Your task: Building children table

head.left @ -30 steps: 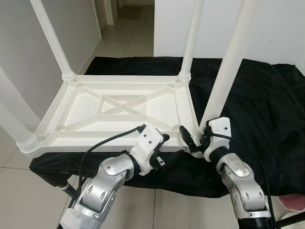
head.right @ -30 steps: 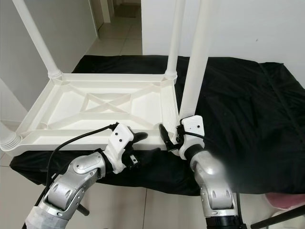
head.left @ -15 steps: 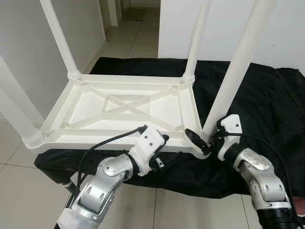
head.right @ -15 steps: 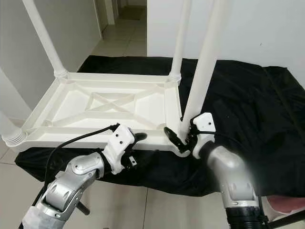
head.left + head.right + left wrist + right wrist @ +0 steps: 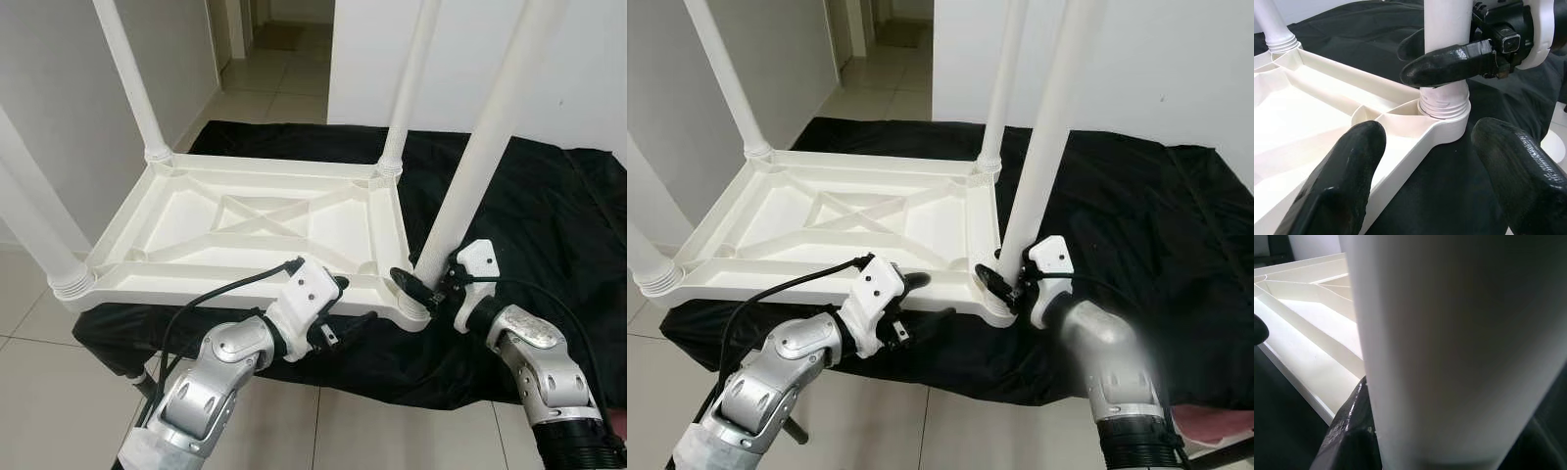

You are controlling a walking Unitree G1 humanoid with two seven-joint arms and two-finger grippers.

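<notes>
A white plastic table top (image 5: 245, 227) lies upside down on a black cloth (image 5: 549, 215), with all its white legs standing up from the corners. My right gripper (image 5: 428, 285) is shut on the near right leg (image 5: 482, 157) just above its threaded socket (image 5: 1444, 105); one black finger (image 5: 1449, 64) crosses the leg's front and the other sits behind it. In the right wrist view that leg (image 5: 1449, 347) stands between the fingers (image 5: 1352, 431). My left gripper (image 5: 1432, 171) hovers open at the top's near edge, just left of that corner, holding nothing.
The cloth-covered platform ends just in front of me, above a tiled floor (image 5: 59, 323). White walls stand to the left and behind, with a hallway (image 5: 274, 59) beyond. The near left leg (image 5: 39, 235) rises close to my left side. A pinkish object (image 5: 1215, 416) lies at lower right.
My right arm has swung out to the right and its fingers have closed round the base of the near right leg. The left gripper has stayed put. The camera has shifted a little.
</notes>
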